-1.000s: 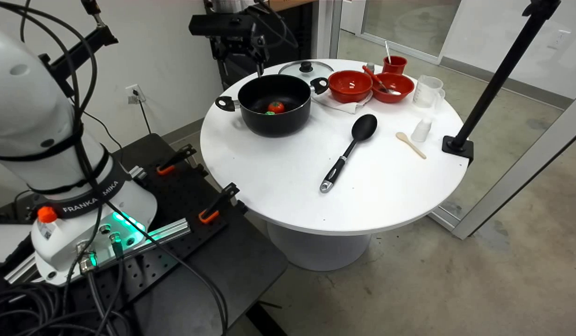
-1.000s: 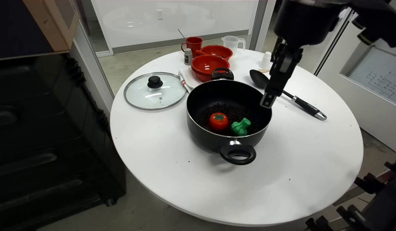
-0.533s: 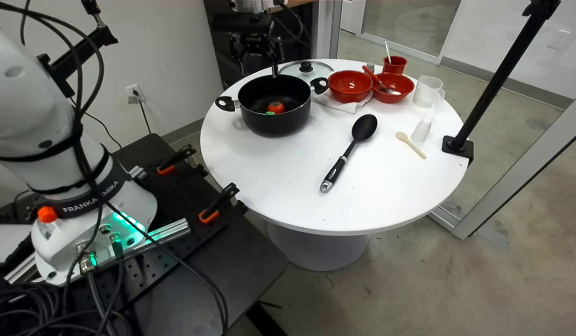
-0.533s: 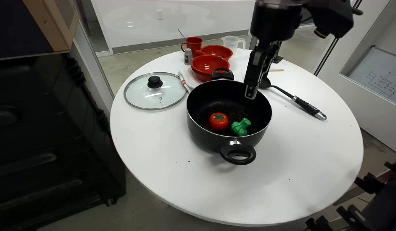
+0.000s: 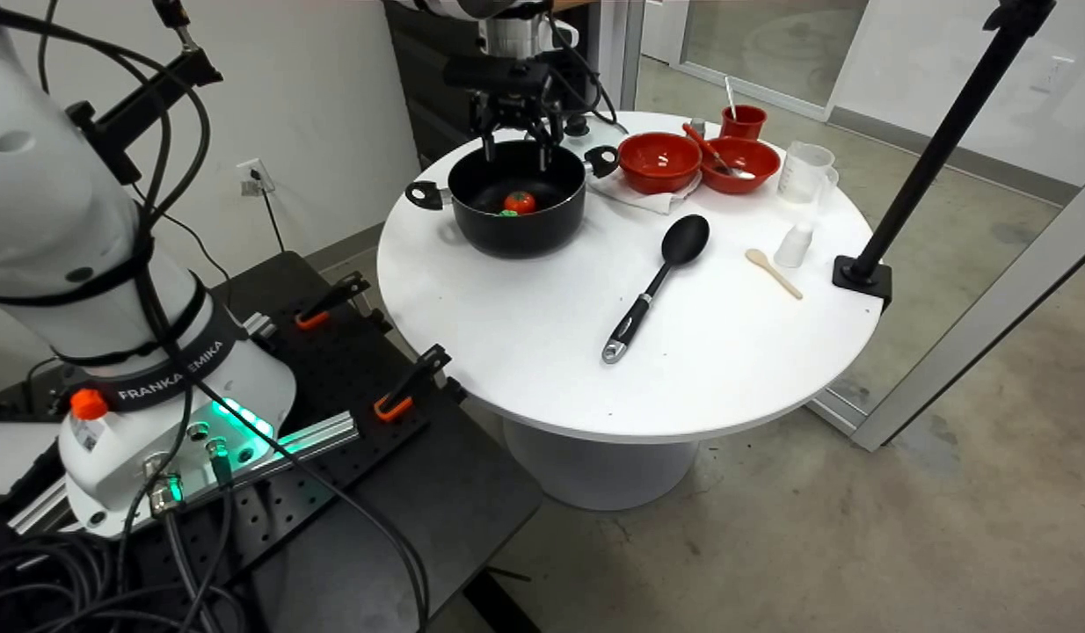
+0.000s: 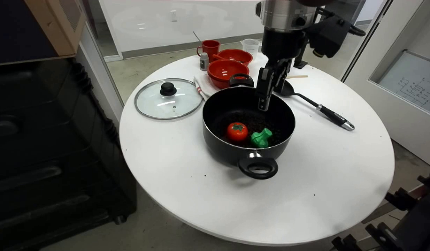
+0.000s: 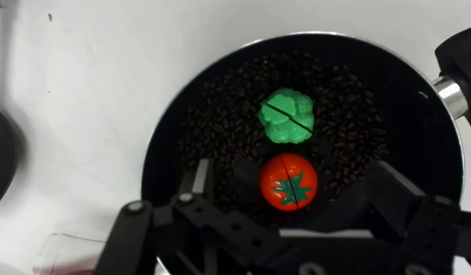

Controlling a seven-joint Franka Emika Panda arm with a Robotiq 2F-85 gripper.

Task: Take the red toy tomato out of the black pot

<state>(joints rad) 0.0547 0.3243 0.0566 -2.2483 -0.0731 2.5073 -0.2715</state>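
The red toy tomato [image 6: 237, 131] lies inside the black pot [image 6: 220, 150], on a bed of dark beans. It also shows in the wrist view [image 7: 289, 182] and an exterior view [image 5: 520, 203]. A green toy broccoli [image 7: 286, 115] lies beside it in the pot. My gripper [image 5: 517, 158] points down over the pot, with its two fingers apart and nothing between the tips. In an exterior view the gripper [image 6: 269, 99] hangs at the far right part of the pot's mouth, above the tomato's level. In the wrist view the tomato appears between the spread fingers, untouched.
The pot's side handles [image 6: 258, 169] stick out on both sides. A glass lid [image 6: 152, 101] lies beside the pot. Red bowls [image 5: 659, 163] and a red mug [image 5: 743, 121] stand near it. A black spoon [image 5: 657, 286] and a small wooden spoon [image 5: 774, 273] lie on the white table [image 5: 525, 352].
My gripper has moved further over the pot and a little lower, and has turned so both fingers now show apart. The tomato, broccoli and pot have not moved.
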